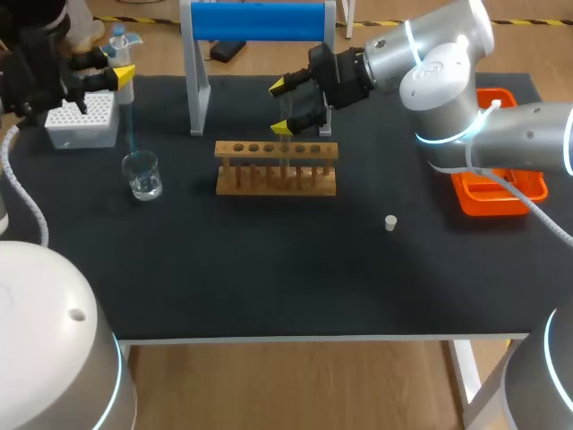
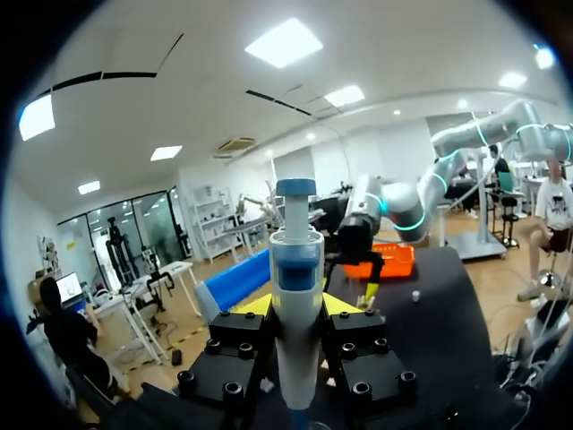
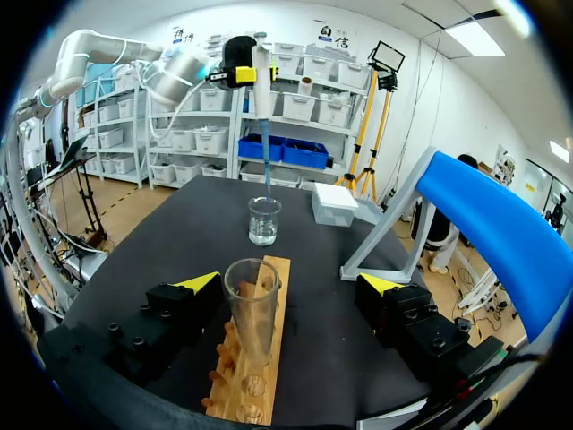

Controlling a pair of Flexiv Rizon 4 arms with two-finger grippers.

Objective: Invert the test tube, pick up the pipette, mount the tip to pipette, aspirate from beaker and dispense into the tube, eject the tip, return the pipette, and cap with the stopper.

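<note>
Pipette (image 2: 296, 269) held over beaker (image 1: 142, 175)
Upright in left claw (image 1: 119, 77), tip (image 3: 266, 170) down at its mouth; test tube (image 3: 252, 305) stands in rack (image 1: 276, 184); white stopper (image 1: 390, 223) lies on worktop (image 1: 269, 269)

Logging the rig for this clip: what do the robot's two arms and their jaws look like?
Both the left arm and right arm are rounded silver-grey segments with cyan rings at the joints. White cables trail beside them. Their jaws are black bolted blocks with yellow tips.

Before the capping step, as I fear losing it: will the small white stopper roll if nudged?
The stopper looks tiny beside the rack, so probably light and easily knocked. It seems to stand on end; tipped over, its round side could well roll.
</note>
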